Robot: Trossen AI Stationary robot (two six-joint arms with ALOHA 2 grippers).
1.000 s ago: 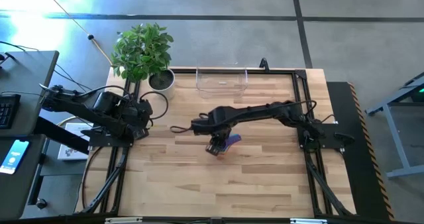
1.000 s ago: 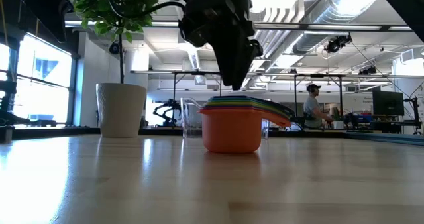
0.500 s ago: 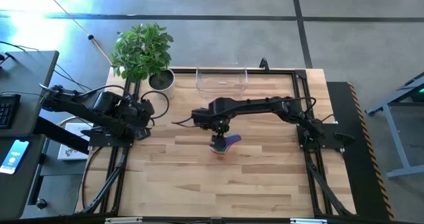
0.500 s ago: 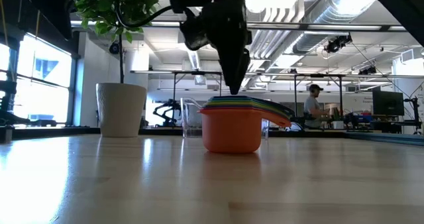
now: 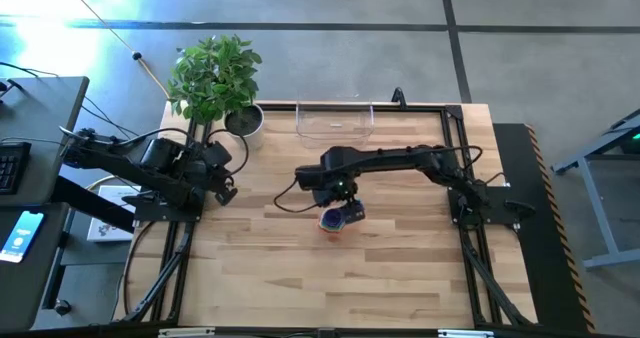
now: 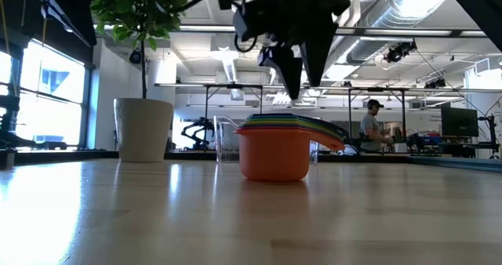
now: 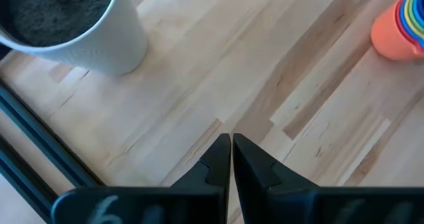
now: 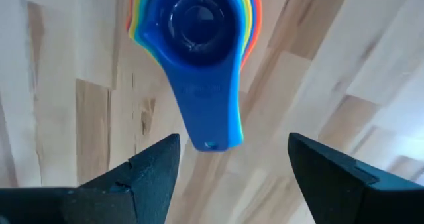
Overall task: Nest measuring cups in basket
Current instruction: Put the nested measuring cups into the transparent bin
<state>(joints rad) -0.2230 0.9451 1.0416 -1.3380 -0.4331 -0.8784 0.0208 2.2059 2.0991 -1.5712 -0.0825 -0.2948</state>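
The measuring cups (image 5: pixel 338 218) stand nested in one stack on the table's middle, the orange cup (image 6: pixel 273 154) at the bottom and the blue cup (image 8: pixel 199 25) on top, its handle (image 8: pixel 209 111) sticking out sideways. My right gripper (image 8: pixel 232 139) hangs open just above the stack, fingers pointing down, one on either side of the blue handle's end, touching nothing; it also shows in the low view (image 6: pixel 296 88). My left gripper (image 7: pixel 230 143) is shut and empty at the table's left, near the plant pot (image 7: pixel 73 25). The clear basket (image 5: pixel 335 121) stands empty at the far edge.
A white plant pot (image 5: pixel 243 121) with a green plant stands at the far left corner. Bare wooden table lies between the stack and the basket and toward the near edge. In the low view a person (image 6: pixel 369 128) sits far behind the table.
My right gripper has gone from the stack's left side to above it, a little toward the table's right edge, and has turned about its wrist. The stack of cups has stayed where it was.
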